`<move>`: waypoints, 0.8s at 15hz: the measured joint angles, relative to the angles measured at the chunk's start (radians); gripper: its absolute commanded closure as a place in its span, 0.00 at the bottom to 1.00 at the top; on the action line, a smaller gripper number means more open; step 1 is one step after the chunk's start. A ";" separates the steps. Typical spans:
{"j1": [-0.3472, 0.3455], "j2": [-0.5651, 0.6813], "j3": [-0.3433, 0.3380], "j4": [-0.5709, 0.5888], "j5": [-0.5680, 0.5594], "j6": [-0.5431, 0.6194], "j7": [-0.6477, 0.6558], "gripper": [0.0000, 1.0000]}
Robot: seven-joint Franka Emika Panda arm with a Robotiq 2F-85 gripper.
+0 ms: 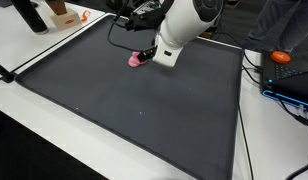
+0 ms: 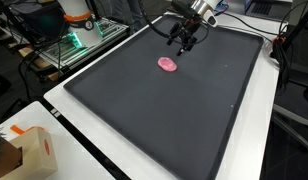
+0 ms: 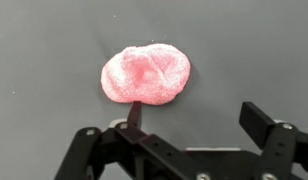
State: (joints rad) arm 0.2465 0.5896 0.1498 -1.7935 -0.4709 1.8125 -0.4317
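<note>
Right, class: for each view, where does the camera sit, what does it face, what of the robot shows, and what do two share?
Exterior view: raised beside the dark grey mat, faces across it; white robot arm shows.
Exterior view: raised off a mat corner, looks down; open gripper shows.
Wrist view: wrist-mounted, looks down on the soft pink lump; black fingers show.
All share lump and mat.

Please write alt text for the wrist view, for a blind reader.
A pink, soft-looking lump lies on a dark grey mat. The black gripper, jaws open, shows at the bottom edge and holds nothing.
</note>
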 measured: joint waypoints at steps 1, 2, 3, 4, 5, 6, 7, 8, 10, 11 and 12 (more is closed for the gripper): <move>0.001 0.003 0.003 0.001 -0.009 -0.006 -0.015 0.00; 0.001 0.006 0.005 0.002 -0.011 -0.012 -0.027 0.00; 0.001 0.008 0.007 0.003 -0.011 -0.018 -0.036 0.00; 0.001 0.010 0.008 0.004 -0.011 -0.026 -0.045 0.00; 0.001 0.011 0.009 0.005 -0.011 -0.034 -0.052 0.00; 0.001 0.013 0.009 0.007 -0.012 -0.037 -0.060 0.00; 0.001 0.016 0.010 0.008 -0.012 -0.037 -0.065 0.00; 0.001 0.019 0.010 0.009 -0.013 -0.037 -0.068 0.00; 0.001 0.024 0.011 0.012 -0.014 -0.037 -0.069 0.00; 0.001 0.026 0.011 0.014 -0.014 -0.037 -0.069 0.00; 0.000 0.028 0.011 0.017 -0.014 -0.037 -0.069 0.00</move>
State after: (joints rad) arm 0.2469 0.6180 0.1607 -1.7766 -0.4845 1.7751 -0.5006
